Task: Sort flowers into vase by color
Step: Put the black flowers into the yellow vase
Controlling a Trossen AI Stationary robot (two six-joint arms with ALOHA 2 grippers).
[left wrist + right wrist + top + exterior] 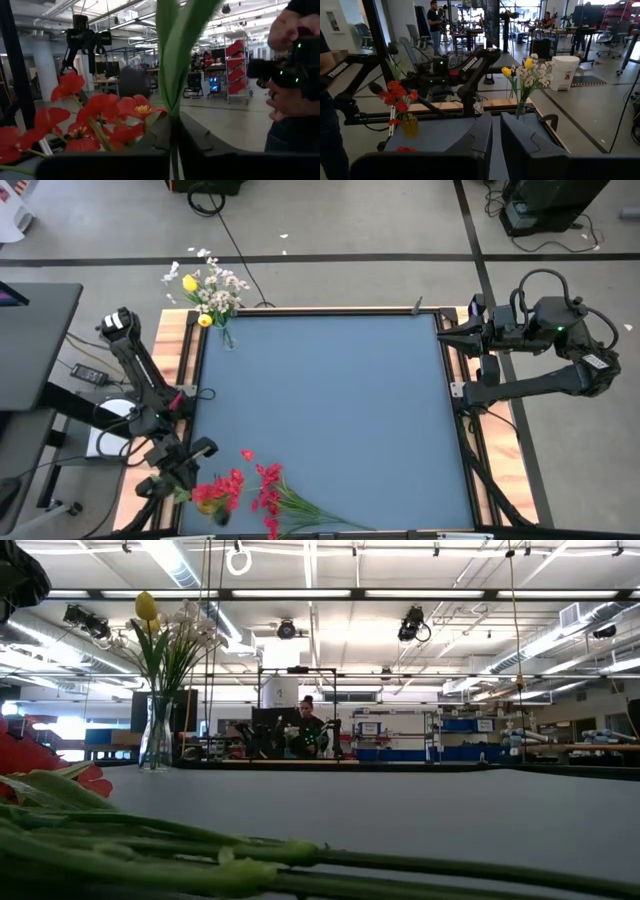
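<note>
While left tool pinches green stem, red blossoms lie alongside; right tool narrow.

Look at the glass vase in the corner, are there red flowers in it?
No, the glass vase holds yellow and white flowers; the red flowers are at the opposite table edge.

The blue tabletop is occupied by a glass vase of white and yellow flowers at one corner and red flowers lying at the opposite edge.
</note>
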